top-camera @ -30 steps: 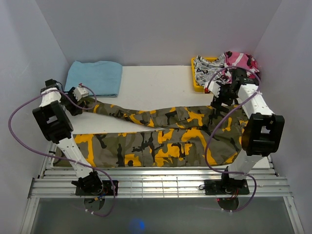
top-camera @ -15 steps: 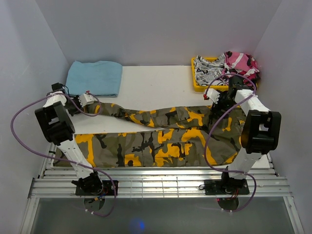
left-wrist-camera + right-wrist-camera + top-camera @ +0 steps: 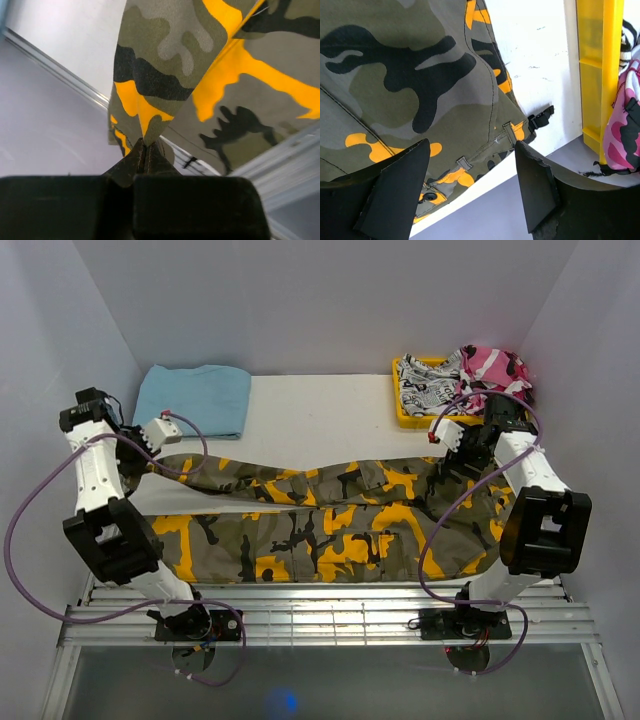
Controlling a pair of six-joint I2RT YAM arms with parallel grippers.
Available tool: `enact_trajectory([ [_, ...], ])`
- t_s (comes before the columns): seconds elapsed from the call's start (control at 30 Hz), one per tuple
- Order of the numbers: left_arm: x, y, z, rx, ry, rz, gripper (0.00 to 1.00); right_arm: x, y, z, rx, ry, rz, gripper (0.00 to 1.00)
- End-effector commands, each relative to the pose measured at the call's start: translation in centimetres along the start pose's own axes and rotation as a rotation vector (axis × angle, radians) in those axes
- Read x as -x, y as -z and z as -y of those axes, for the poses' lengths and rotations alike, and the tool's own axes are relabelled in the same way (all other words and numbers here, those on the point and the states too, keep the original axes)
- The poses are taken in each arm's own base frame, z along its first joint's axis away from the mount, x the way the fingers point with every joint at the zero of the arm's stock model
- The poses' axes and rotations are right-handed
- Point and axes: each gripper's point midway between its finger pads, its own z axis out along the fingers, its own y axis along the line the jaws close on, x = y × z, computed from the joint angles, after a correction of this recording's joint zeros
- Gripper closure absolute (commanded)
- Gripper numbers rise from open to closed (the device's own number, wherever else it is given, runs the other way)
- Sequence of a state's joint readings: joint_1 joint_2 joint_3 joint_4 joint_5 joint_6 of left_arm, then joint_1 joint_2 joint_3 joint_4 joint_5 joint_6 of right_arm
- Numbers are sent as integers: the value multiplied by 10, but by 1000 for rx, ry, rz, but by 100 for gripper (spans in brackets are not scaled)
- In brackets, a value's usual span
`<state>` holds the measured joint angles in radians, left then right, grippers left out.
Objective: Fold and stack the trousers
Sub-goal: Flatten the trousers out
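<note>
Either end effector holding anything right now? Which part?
Left end effector is shut on the trousers, pinching fabric at the cuff end of the far leg. Right end effector is open over the waistband, holding nothing.

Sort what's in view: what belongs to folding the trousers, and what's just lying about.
For the job:
trousers, spread out flat
left hand, shut on one leg's end
right hand, open over the waistband

Lying about:
blue cloth
yellow tray
black-and-white printed garment
pink camouflage garment
</note>
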<state>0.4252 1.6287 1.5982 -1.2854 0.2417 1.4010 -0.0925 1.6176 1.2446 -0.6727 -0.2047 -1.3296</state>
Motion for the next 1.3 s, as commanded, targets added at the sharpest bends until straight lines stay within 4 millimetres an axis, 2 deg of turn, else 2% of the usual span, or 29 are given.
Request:
enact_trajectory([
  [0.0,-12,-29,9,-165,215,-74,100,1,5,3,-18,19,18,26],
  [0.03,-5,-41,-3,-178,274,-39,100,0,4,2,-14,17,17,26],
  [0.07,-2,-69,-32,-189,333,-27,100,0,2,3,-12,17,19,26],
  [0.13,6,-101,-55,-197,476,-7,99,-2,-3,0,8,-4,13,26],
  [0.17,12,-117,-68,-196,504,6,95,-2,-4,2,11,-8,9,26],
  [0.2,14,-145,-91,-176,521,19,80,-3,-6,1,21,-15,4,26],
  [0.27,22,-168,-116,-115,576,53,67,-5,-6,0,28,-28,-7,25],
  [0.3,21,-181,-122,-100,595,59,55,-7,-5,-2,31,-26,-14,25],
  [0.33,25,-188,-140,-23,612,95,50,-7,-4,-3,32,-20,-16,25],
  [0.4,21,-190,-153,58,608,103,44,-8,-4,-6,38,-17,-18,24],
  [0.43,25,-179,-161,122,589,143,39,-8,-4,-6,36,-17,-19,24],
  [0.5,24,-156,-170,182,565,197,36,-8,-2,-7,39,-21,-17,24],
  [0.53,38,-130,-168,194,523,291,31,-8,-2,-7,39,-19,-17,24],
  [0.6,36,-103,-167,216,423,358,28,-7,-1,-7,37,-8,-15,24],
  [0.63,43,-91,-160,200,365,412,26,-7,-1,-6,34,-5,-14,24],
  [0.67,41,-79,-146,195,320,416,26,-6,-1,-5,33,-5,-12,24],
  [0.7,39,-75,-142,199,210,407,27,-6,-1,-4,31,-6,-12,24],
  [0.77,32,-74,-119,143,171,388,31,-5,-1,-2,31,-7,-6,24],
  [0.83,28,-76,-110,106,166,384,34,-2,1,-1,24,-8,5,25],
  [0.9,19,-80,-117,120,251,369,35,0,3,-1,22,-11,18,25],
  [0.97,17,-82,-113,81,402,406,36,2,3,-4,24,-20,25,25],
  [1.1,20,-106,-75,-33,597,450,37,5,6,-5,20,-30,44,25],
  [1.27,23,-129,-59,-53,789,484,34,7,5,-7,26,-43,58,25],
])
